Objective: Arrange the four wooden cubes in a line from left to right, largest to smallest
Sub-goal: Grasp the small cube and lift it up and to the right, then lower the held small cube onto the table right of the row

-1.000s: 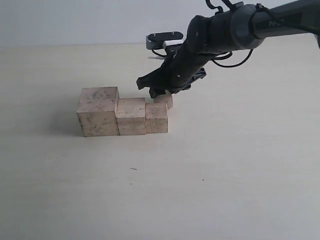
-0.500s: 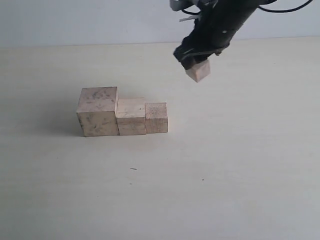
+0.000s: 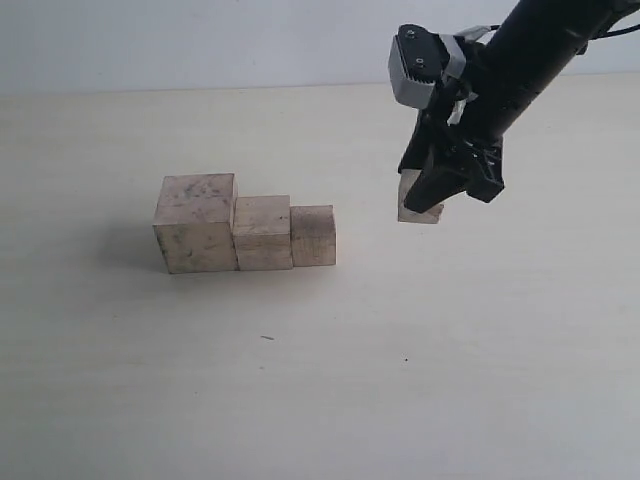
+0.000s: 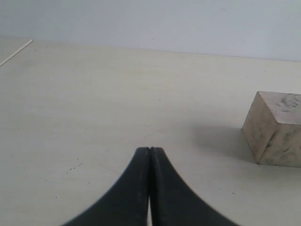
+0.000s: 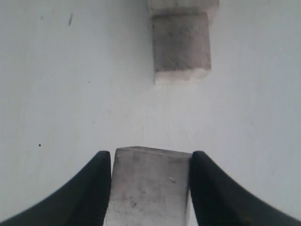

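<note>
1. Since the earlier frames, the smallest cube [image 3: 411,208] has been lifted from behind the row and carried up and to the right. It now hangs over the table [image 3: 480,360], right of the row, with a clear gap between them.
2. Its underside does not touch the tabletop.
3. The right gripper [image 3: 432,195] holds this cube. In the right wrist view its two dark fingers [image 5: 101,174] press on opposite sides of the cube [image 5: 150,188], with the jaws set to the cube's width.
4. The right arm reaches in from the upper right of the exterior view, with the gripper pointing down.
5. The other three cubes have not shifted. The largest cube [image 3: 197,222] stands on the left, the second cube [image 3: 263,232] touches it, and the third cube [image 3: 313,236] touches that one. Their front faces are roughly in line.
6. The left gripper [image 4: 149,151] shows only in its own wrist view. Its jaws are pressed together with nothing between them, well above bare table, and the largest cube [image 4: 277,129] stands off to one side.
</note>
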You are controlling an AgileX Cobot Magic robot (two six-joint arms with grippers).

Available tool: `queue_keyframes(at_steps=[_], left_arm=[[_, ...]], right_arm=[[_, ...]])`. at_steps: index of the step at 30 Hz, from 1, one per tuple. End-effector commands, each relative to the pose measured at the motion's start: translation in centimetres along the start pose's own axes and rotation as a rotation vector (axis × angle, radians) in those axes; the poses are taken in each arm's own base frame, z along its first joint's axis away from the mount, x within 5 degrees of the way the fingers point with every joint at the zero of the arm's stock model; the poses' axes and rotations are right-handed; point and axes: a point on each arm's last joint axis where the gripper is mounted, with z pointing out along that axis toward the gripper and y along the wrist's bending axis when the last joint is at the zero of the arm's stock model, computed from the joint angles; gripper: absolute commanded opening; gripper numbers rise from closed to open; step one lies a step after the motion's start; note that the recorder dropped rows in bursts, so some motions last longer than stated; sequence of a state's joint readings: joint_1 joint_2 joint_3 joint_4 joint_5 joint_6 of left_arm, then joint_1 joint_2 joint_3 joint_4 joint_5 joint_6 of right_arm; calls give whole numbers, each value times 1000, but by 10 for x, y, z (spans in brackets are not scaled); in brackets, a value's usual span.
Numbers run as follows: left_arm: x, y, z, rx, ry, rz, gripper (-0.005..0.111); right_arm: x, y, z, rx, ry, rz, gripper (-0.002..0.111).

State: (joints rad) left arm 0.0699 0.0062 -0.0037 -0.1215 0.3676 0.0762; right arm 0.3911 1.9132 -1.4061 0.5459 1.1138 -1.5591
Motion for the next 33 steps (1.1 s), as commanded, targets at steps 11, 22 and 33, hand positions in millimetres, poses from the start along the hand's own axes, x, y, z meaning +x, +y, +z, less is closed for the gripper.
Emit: queue_keyframes(at_steps=[11,22,33], left_arm=[[0,0,0,0,-15,0,0],[0,0,0,0,-15,0,0],[0,0,0,0,-15,0,0]], right_arm=[[19,-12,67,-160,-139,-89,0],[20,-25,78,-51,-178,-60,0],[23,-27,91,-73,-220,-3,2]])
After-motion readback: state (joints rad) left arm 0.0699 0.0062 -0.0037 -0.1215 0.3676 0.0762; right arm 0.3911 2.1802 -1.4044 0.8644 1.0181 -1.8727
